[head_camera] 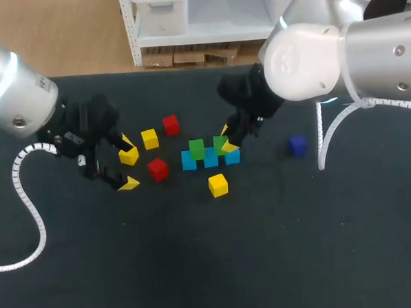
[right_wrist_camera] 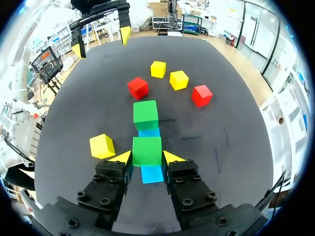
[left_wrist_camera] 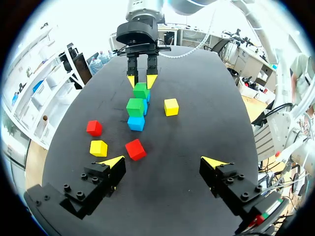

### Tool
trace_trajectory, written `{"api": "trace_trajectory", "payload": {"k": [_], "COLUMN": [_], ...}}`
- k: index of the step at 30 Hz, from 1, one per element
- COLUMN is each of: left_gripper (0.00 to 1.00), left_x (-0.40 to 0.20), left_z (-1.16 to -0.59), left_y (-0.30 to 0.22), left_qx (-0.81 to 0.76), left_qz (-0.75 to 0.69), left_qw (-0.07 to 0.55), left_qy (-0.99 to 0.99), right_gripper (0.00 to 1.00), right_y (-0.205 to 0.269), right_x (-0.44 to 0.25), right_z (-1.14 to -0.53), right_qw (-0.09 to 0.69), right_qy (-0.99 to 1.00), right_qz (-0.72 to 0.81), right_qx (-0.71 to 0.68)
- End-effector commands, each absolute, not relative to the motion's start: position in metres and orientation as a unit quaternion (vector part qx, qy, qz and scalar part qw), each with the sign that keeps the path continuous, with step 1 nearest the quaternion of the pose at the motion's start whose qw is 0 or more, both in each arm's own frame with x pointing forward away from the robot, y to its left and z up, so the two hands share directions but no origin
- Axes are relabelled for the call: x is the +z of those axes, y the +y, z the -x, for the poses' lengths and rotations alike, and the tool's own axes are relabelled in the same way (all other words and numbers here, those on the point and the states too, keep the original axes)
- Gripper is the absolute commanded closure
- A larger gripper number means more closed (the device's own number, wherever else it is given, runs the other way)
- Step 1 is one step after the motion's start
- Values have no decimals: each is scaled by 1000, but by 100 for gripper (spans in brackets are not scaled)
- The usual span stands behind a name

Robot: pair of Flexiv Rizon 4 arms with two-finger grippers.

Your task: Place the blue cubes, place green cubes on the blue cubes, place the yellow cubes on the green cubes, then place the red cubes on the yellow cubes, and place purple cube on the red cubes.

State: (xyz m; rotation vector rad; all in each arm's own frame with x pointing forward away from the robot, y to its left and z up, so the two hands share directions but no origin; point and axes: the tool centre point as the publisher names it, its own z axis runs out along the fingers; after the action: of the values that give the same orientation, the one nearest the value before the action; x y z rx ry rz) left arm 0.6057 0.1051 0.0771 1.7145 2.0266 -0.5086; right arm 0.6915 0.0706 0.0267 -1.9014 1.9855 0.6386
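Three blue cubes (head_camera: 210, 158) lie in a row at the table's middle. One green cube (head_camera: 196, 149) sits across the row's left and middle cubes. My right gripper (head_camera: 227, 139) is shut on a second green cube (right_wrist_camera: 146, 150), held over the gap between the middle and right blue cubes; contact with them is unclear. Yellow cubes (head_camera: 149, 138) (head_camera: 218, 185) and red cubes (head_camera: 170, 124) (head_camera: 157, 169) lie loose around the row. The purple cube (head_camera: 298, 145) lies to the right. My left gripper (left_wrist_camera: 162, 162) stands open left of the row, near another yellow cube (left_wrist_camera: 98, 147).
The black table (head_camera: 266, 261) has free room across its front half and at the far right. My right arm hangs over the back right of the table.
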Motion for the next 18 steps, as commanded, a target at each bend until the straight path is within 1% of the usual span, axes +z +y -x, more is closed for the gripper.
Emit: {"api": "trace_trajectory", "payload": {"k": [1, 5, 7, 11, 12, 18], "left_gripper": [0, 0, 0, 0, 0, 0], "left_x": [76, 76, 76, 76, 76, 76], "left_z": [-605, -605, -605, -605, -605, -605], "left_y": [107, 107, 107, 107, 107, 107], "left_qx": [-186, -186, -186, -186, -186, -186], "left_qz": [-620, -620, -620, -620, -620, -620], "left_qw": [221, 221, 221, 221, 221, 221], "left_qy": [730, 730, 730, 730, 730, 730], "right_gripper": [100, 99, 96, 93, 91, 88], "right_y": [71, 71, 71, 71, 71, 72], "right_x": [26, 26, 26, 26, 26, 25], "right_z": [-693, -694, -694, -695, -695, -695], "right_qw": [158, 159, 159, 159, 159, 157], "right_qy": [694, 693, 693, 693, 693, 693], "right_qz": [666, 666, 666, 666, 666, 666], "right_qx": [225, 226, 226, 226, 226, 228]}}
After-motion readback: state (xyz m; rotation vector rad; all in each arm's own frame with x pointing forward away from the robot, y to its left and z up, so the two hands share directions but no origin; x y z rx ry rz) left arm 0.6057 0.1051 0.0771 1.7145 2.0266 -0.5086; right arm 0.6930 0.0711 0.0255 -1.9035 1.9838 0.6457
